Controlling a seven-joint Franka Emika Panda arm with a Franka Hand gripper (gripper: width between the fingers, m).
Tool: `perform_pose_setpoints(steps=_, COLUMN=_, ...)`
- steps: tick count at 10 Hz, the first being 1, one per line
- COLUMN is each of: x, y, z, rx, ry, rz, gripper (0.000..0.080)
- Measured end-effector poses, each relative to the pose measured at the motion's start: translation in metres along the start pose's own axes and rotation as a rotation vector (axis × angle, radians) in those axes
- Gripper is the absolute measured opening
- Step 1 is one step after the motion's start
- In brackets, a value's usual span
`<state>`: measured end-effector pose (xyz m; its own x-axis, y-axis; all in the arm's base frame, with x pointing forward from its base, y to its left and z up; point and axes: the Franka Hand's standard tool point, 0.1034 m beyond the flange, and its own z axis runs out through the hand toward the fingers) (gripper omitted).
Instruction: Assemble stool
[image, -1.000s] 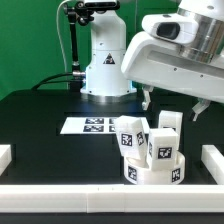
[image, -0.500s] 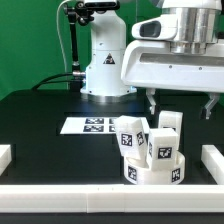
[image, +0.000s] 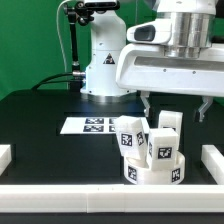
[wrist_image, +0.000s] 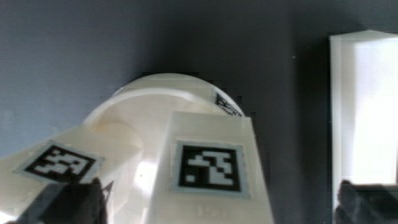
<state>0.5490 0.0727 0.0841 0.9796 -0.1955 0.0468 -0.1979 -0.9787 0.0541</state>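
We see the black surface (image: 40, 120) filling the lower part of the exterior view, edged by plain white bars (image: 110, 196) along the front and at both sides. Above it, at about 1 o'clock from the centre of that view, hangs the arm's white wrist housing (image: 165, 65), with the tool (image: 177, 103) beneath it. Its 2 dark fingers (image: 148, 103) are spread wide and hold nothing; they hang above the stool parts, clear of them.

The stool (image: 152, 150) stands on the surface at about 5 o'clock from the centre: a low round seat (image: 150, 172) with blocky white legs (image: 130, 135) standing up from it, all carrying black-and-white square tags. We cannot tell whether the legs are fastened or only resting there.

The marker board (image: 88, 125) lies flat at about 10 o'clock from the stool, behind it.

In the wrist view the stool (wrist_image: 178, 140) fills the middle, 2 tags facing the camera, with 1 white bar (wrist_image: 365, 100) well apart from it.
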Motion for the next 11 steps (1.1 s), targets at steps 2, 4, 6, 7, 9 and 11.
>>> perform_pose_setpoints(steps=2, x=-0.0001, y=0.0032, z=0.0017, rx=-0.002, ry=-0.003, rz=0.005, gripper=0.0624)
perform_pose_setpoints(steps=4, x=0.0005, y=0.0024, z=0.0013, rx=-0.002, ry=-0.001, rz=0.004, gripper=0.0442)
perform_pose_setpoints(steps=6, x=0.0004, y=0.0022, z=0.0014, rx=-0.001, ry=-0.002, rz=0.027, gripper=0.0335)
perform_pose_setpoints(steps=7, x=0.0004, y=0.0022, z=0.0014, rx=-0.001, ry=-0.002, rz=0.025, gripper=0.0335)
perform_pose_setpoints(steps=9, x=0.0002, y=0.0018, z=0.0016, rx=0.000, ry=-0.002, rz=0.104, gripper=0.0335)
perform_pose_setpoints(steps=11, x=-0.0016, y=-0.0003, z=0.0016, rx=0.013, ry=-0.005, rz=0.330, gripper=0.0337)
